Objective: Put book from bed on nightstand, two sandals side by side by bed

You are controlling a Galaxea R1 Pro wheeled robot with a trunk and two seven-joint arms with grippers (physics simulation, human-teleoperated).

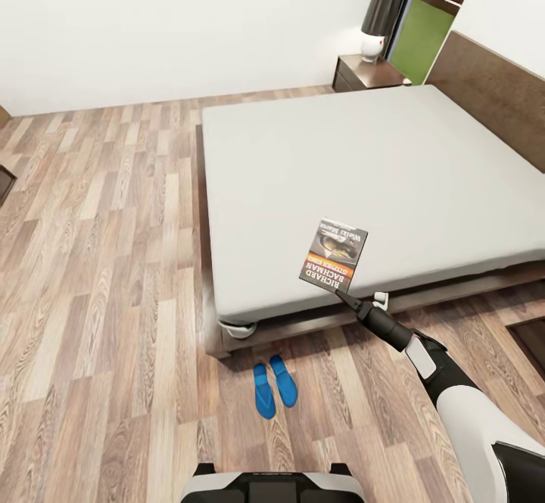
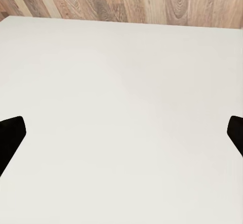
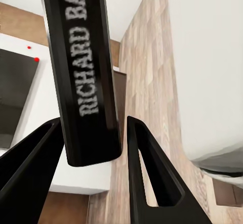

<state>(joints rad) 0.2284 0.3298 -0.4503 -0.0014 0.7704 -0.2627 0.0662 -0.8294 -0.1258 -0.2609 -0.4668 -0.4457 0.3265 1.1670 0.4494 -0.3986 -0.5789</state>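
Book [image 1: 334, 253], one thin dark paperback with orange band, held clamped in right gripper [image 1: 342, 292] over the near side of the flat grey mattress [image 1: 341, 155]; two flat blue sandals [image 1: 273, 386] side by side on wood-plank floor [image 1: 98, 291]; left gripper [image 2: 121, 133] fingers apart.

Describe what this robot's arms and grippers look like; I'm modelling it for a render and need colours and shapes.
In the head view the right arm has glossy white shells with black joint sections and a slim black wrist leading to the right gripper. In its wrist view that gripper has two matte black fingers, long triangular wedges with hollow centres. The left gripper shows just two black fingertips. No cables or markings are visible.
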